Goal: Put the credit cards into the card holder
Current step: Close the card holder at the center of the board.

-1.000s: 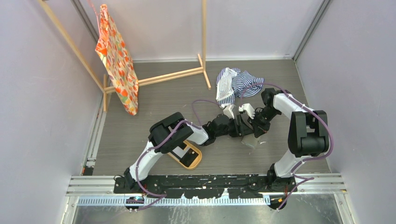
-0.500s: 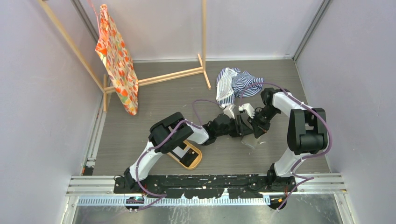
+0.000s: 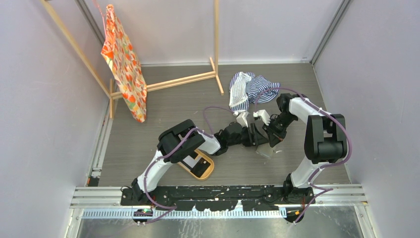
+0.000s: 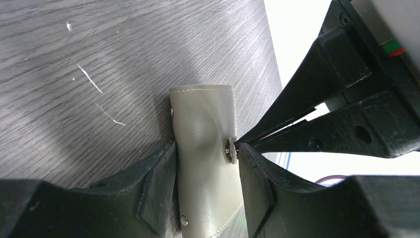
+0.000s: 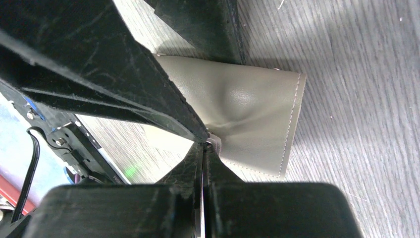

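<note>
The grey-brown card holder (image 4: 203, 114) is folded and stands between the fingers of my left gripper (image 4: 205, 148), which is half open across its width. It also shows in the top view (image 3: 265, 150) and in the right wrist view (image 5: 247, 114). My right gripper (image 5: 204, 144) is shut, its tips pinching the small snap tab (image 4: 230, 151) on the holder's edge. Both grippers, left (image 3: 256, 136) and right (image 3: 270, 135), meet at the table's middle. Dark and pale credit cards (image 3: 192, 161) lie in the oval orange tray (image 3: 210, 168), partly hidden under my left arm.
A striped cloth (image 3: 250, 89) lies bunched behind the grippers. A wooden rack (image 3: 188, 79) stands at the back left with an orange patterned cloth (image 3: 124, 64) hanging from it. Walls close in the table on three sides.
My right arm's elbow has shifted slightly left. Both grippers and the card holder stay nearly where they were.
</note>
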Robot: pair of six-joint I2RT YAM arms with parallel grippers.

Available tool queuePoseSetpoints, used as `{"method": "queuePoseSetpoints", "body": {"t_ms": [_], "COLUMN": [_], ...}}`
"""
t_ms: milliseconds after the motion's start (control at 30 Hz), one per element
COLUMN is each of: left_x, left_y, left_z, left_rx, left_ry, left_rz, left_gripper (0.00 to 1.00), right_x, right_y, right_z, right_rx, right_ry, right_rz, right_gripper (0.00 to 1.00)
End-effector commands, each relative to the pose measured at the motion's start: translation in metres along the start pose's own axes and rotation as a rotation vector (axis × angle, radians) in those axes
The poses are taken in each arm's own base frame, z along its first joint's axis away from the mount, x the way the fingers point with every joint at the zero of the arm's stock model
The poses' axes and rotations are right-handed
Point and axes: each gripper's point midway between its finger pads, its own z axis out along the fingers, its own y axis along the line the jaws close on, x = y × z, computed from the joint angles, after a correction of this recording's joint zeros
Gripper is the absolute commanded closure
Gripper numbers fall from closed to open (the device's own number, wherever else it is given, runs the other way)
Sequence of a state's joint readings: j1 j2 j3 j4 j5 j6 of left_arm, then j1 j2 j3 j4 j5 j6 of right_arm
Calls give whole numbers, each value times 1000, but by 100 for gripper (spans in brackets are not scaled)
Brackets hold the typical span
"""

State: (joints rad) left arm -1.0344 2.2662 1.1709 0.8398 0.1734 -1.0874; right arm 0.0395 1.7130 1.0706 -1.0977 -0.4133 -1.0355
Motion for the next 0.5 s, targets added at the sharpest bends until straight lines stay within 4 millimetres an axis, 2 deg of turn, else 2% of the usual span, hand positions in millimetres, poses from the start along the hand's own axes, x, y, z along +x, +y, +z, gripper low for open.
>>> {"method": "queuePoseSetpoints", "body": {"t_ms": [0, 267, 433, 467], "left_x": [82, 92, 69, 61], "left_y": [75, 84, 90, 85], "left_z": [-24, -28, -40, -41], "left_rx": [-245, -282, -289, -276], "left_ry": [266, 279, 149, 117], "left_rz": [-13, -21, -27, -24], "left_gripper": [50, 49, 47, 47], "right_x": [4, 3, 6, 8], "right_y": [-10, -10, -9, -9], "right_z": [20, 21, 22, 23], "right_rx": [0, 2, 5, 6], "right_ry": [-1, -7, -11, -8], "right_rz": [-1, 11, 0, -5], "right_gripper": [98, 99, 99, 99]}}
